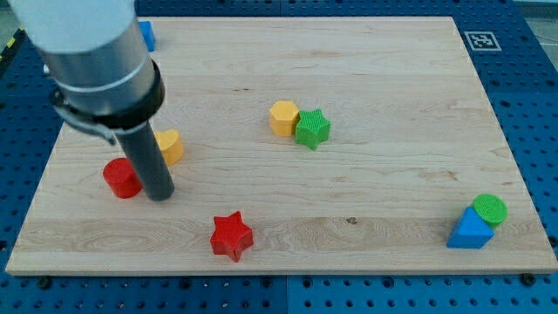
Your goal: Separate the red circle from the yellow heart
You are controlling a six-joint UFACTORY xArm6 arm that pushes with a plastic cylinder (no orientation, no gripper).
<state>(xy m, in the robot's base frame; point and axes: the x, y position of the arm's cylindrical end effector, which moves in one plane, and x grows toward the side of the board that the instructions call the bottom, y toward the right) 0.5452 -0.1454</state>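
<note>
The red circle (121, 178) lies at the view's left on the wooden board (366, 78). The yellow heart (170, 146) sits just up and to the right of it, partly hidden by my rod. My tip (160, 195) stands on the board right of the red circle and below the yellow heart, close beside the circle; whether it touches the circle I cannot tell.
A red star (231, 235) lies near the bottom edge. A yellow hexagon (283, 117) touches a green star (312, 128) in the middle. A blue triangle (469, 230) and a green circle (489, 209) sit together at bottom right. A blue block (146, 35) shows at top left.
</note>
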